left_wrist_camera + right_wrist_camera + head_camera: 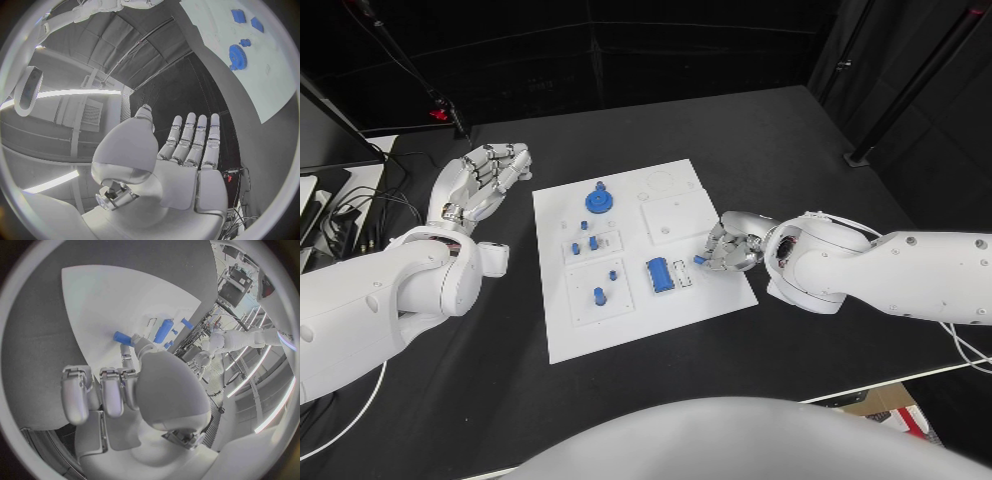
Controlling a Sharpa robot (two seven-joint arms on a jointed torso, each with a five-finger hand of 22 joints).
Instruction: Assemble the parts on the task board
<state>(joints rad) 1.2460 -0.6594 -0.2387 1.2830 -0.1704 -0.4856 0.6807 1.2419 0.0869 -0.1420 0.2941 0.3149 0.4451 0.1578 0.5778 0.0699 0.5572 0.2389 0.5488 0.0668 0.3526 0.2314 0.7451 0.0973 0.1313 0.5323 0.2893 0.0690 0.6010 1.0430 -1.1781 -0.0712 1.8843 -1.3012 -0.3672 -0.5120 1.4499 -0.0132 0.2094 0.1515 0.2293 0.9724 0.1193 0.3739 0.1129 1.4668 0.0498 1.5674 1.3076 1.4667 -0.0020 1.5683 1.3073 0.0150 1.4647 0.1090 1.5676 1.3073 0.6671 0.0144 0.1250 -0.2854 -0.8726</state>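
Note:
The white task board (629,320) lies mid-table. On it are a blue gear (599,199), small blue pegs (584,243), one peg (599,295) lower down and a blue block (659,274). My right hand (730,248) hovers at the board's right edge, beside the block, and pinches a small blue part (700,259) at its fingertips. The right wrist view shows that part (122,337) over the board (106,295), near the block (162,331). My left hand (488,175) is raised open above the table, left of the board, holding nothing; the left wrist view shows its straight fingers (195,137) and the gear (236,54).
Cables and dark equipment (336,205) sit at the table's left edge. A black stand's foot (860,158) is at the far right. Bare black table (776,130) lies behind the board.

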